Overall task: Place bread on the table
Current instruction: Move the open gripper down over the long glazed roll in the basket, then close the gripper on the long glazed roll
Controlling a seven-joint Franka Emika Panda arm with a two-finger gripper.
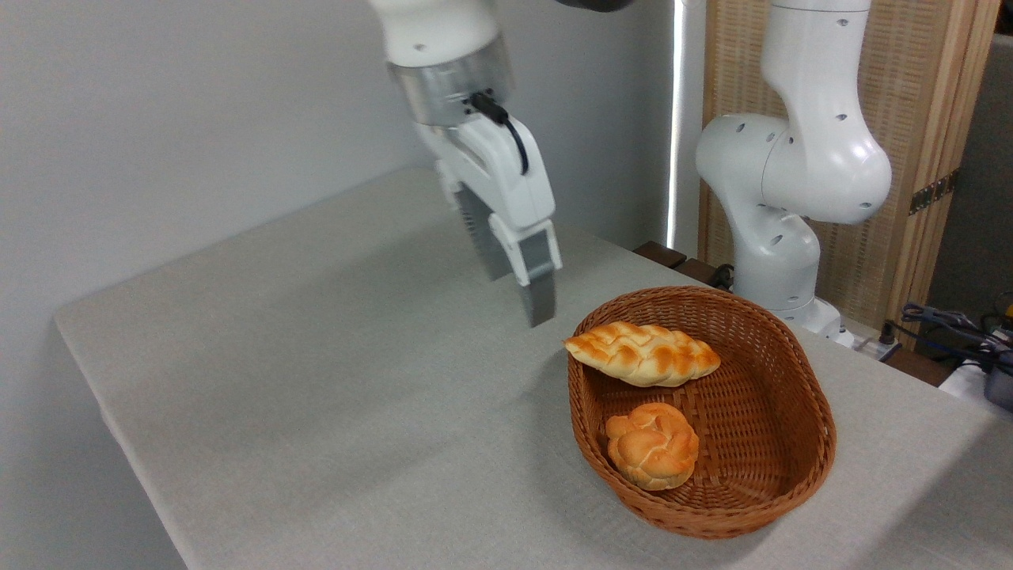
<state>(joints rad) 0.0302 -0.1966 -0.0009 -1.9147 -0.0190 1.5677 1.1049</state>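
Bread (643, 354): long braided loaf, golden with toasted patches. Lies in the wicker basket (799, 475), one pointed end propped on the rim at the picture's left, the rest sloping down against the inner wall. Not on the counter yet.

Bun (652, 445): round knotted one, low in the basket, nearer the camera than the loaf. The two look apart, with a strip of weave between them. Not the target.

Counter (316, 380): grey cloth-like top, bare to the left and in front of the basket. Plenty of room for a set-down.

Tool (518, 297): in the air, up and to the left of the basket, outside its rim, fingers pointing down. Holds nothing. Seen nearly edge-on, one finger (540, 293) in front of the other, so the gap is hidden; cannot tell whether it stands wide or narrow.

Arm base (779, 237): behind the basket at the right, clear of the work.

Done so far: nothing that shows. Loaf untouched, no contact with tool.

Left to do: the whole job, in my judgement. Bring the tool over the loaf, descend, grip across its width, lift clear of the rim, carry out, lay it on open counter, release.

Stage: approach, early.

Watch: the loaf leans on the rim, so a pinch near that end could catch the wicker or tip the loaf.
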